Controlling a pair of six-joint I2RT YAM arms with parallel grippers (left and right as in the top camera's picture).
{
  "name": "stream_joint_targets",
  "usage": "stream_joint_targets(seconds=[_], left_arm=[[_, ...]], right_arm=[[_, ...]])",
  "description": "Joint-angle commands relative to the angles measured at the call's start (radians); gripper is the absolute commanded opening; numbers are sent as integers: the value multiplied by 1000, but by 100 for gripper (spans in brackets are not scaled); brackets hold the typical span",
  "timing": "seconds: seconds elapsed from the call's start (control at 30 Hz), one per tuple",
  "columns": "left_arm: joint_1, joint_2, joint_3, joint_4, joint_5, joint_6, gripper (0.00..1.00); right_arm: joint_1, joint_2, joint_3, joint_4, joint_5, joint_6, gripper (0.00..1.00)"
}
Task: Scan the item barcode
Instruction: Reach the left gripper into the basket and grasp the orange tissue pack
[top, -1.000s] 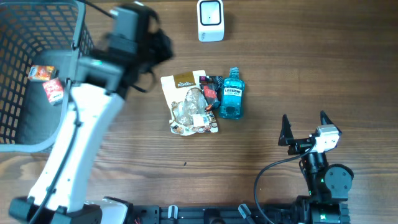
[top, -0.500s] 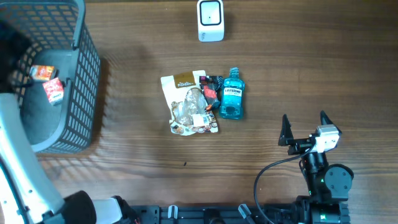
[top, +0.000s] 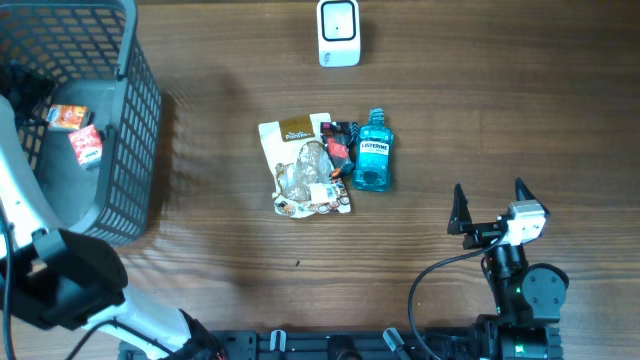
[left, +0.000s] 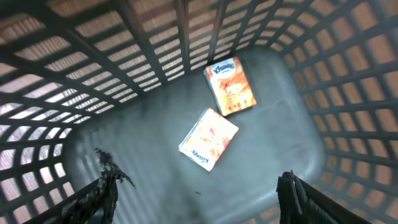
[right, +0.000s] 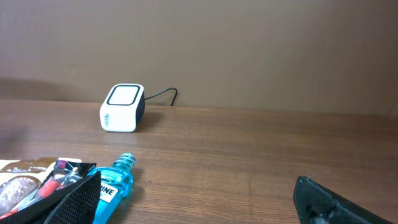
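The wooden table (top: 520, 100) is seen to carry a grey mesh basket (top: 140, 110) at its far left corner, and a plain brown wall (right: 249, 50) is seen behind its far edge. The left gripper (left: 196, 180) is held over the basket with its jaws spread wide and nothing between them. The right gripper (top: 489, 195) is parked near the near right corner, likewise spread wide and empty. Other items are grouped at the middle of the table: a snack pouch (top: 305, 165), a blue mouthwash bottle (top: 373, 152) just beside it on the right, and a small red and black packet (top: 340, 145) wedged between the two. The white scanner (top: 338, 32) is set at the middle of the far edge, its cable (right: 163, 94) trailing toward the wall. On the basket floor an orange tissue pack (left: 230, 86) and a paler tissue pack (left: 208, 138) are laid flat, close together. A pick appears to be under way, so the left arm should be lowered into the basket to grasp a tissue pack. That pack should then be taken alone from the basket, and its barcode should be turned squarely to the scanner face.
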Motion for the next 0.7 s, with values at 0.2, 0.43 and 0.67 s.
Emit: stream_joint_targets(seconds=[0.2, 0.43, 0.67], left_arm=[[-26, 162, 10, 51, 120, 102, 78], [-52, 264, 2, 65, 115, 102, 79], [-52, 327, -12, 50, -8, 65, 72]], right_arm=[[4, -3, -1, 4, 6, -10, 100], [4, -3, -1, 4, 6, -10, 100], [4, -3, -1, 4, 6, -10, 100]])
